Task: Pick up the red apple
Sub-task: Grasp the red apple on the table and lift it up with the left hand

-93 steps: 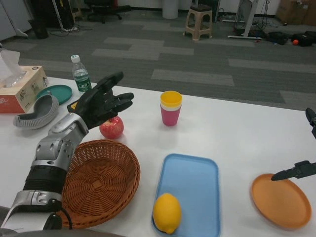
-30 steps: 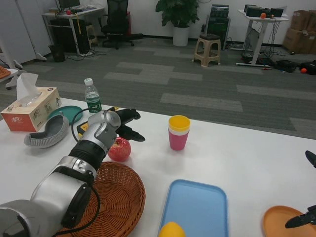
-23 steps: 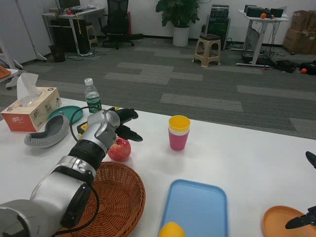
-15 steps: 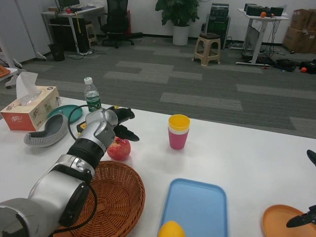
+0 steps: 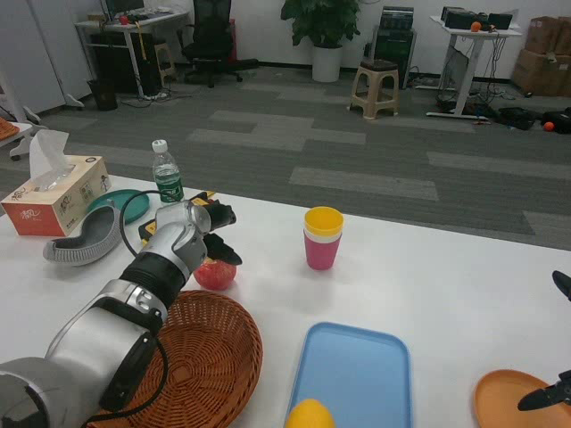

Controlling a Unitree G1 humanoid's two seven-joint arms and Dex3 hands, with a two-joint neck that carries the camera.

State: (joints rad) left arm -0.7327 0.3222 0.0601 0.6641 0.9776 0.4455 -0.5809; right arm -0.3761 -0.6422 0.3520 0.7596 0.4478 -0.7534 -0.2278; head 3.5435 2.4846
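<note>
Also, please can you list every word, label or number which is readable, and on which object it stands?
Nothing reads clearly.
Tissue box: a red mark on the front, too blurred to read.
Water bottle: a green label, print too small to read.
Stacked cups, wicker basket, blue tray: no text visible.

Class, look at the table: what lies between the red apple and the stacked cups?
Nothing: in the head view the white table is bare between the red apple and the stacked cups. The left hand reaches over the apple itself.
</note>
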